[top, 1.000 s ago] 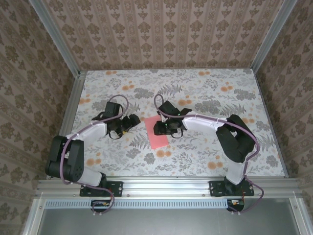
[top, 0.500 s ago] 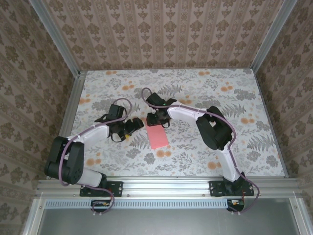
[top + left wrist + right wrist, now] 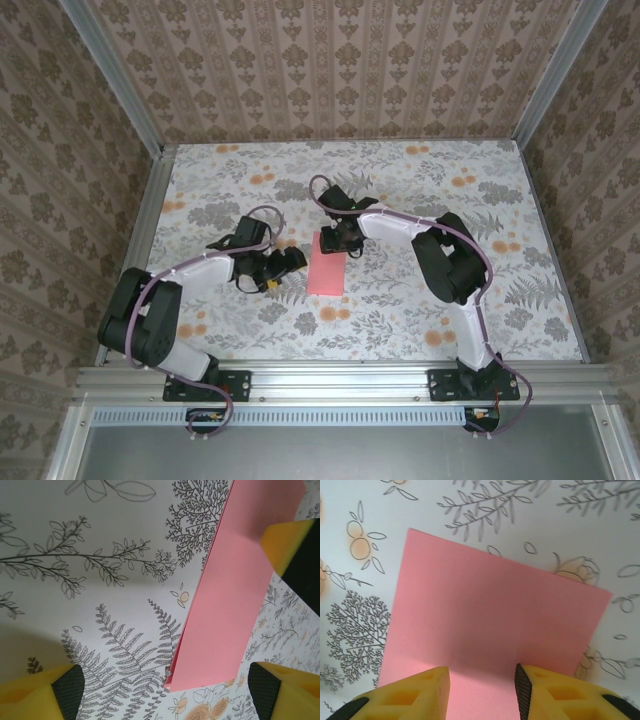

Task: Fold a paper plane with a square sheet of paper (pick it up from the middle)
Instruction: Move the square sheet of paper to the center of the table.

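The square sheet of paper (image 3: 328, 273) lies folded in half into a salmon-pink rectangle on the flowered table; in the left wrist view the sheet (image 3: 225, 605) shows two layers at its near corner. My right gripper (image 3: 336, 241) stands at the sheet's far end, jaws partly open, and its fingertips (image 3: 437, 680) rest over the pink sheet (image 3: 490, 605) with nothing pinched between them. My left gripper (image 3: 291, 262) is wide open just left of the sheet, whose near end lies just beyond its fingertips (image 3: 67, 687). A yellow finger (image 3: 290, 542) of the right gripper sits on the sheet.
The table (image 3: 400, 320) carries a grey fern and orange flower print. Aluminium rails (image 3: 340, 380) run along the near edge, and patterned walls (image 3: 340, 70) close in the back and both sides.
The left gripper slid right up to the sheet's left edge and opened a little wider. The right gripper moved on over the sheet to its far end. The sheet shifted slightly right.
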`<state>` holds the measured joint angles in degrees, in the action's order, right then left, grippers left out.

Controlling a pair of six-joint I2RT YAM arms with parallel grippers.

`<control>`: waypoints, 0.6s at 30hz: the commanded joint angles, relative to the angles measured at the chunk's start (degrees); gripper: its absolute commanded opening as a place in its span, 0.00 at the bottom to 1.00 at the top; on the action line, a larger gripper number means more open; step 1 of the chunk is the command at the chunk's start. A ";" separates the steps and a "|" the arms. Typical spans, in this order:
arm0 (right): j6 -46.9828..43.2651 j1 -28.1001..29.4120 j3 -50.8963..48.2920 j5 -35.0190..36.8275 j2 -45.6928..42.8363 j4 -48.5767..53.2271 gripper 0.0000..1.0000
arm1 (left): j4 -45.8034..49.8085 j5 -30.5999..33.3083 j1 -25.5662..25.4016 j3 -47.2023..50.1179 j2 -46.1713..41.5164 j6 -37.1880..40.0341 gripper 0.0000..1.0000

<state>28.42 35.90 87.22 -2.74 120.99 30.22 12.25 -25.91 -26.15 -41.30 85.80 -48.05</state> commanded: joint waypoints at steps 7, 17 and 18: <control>4.03 0.00 -4.20 -5.43 -5.32 0.91 0.46 | -2.85 -4.22 -1.97 -1.85 1.30 -1.17 0.83; 5.47 -0.52 -6.66 -8.02 -2.33 -0.22 0.46 | -3.72 -6.96 -2.14 -2.07 3.09 -1.49 0.68; 4.84 -0.77 -6.80 -7.75 -2.21 -0.08 0.46 | -3.73 -7.44 -2.22 -2.08 3.21 -1.43 0.67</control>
<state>33.39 35.68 80.97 -9.56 117.14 28.73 9.32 -30.81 -28.05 -41.76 88.42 -49.32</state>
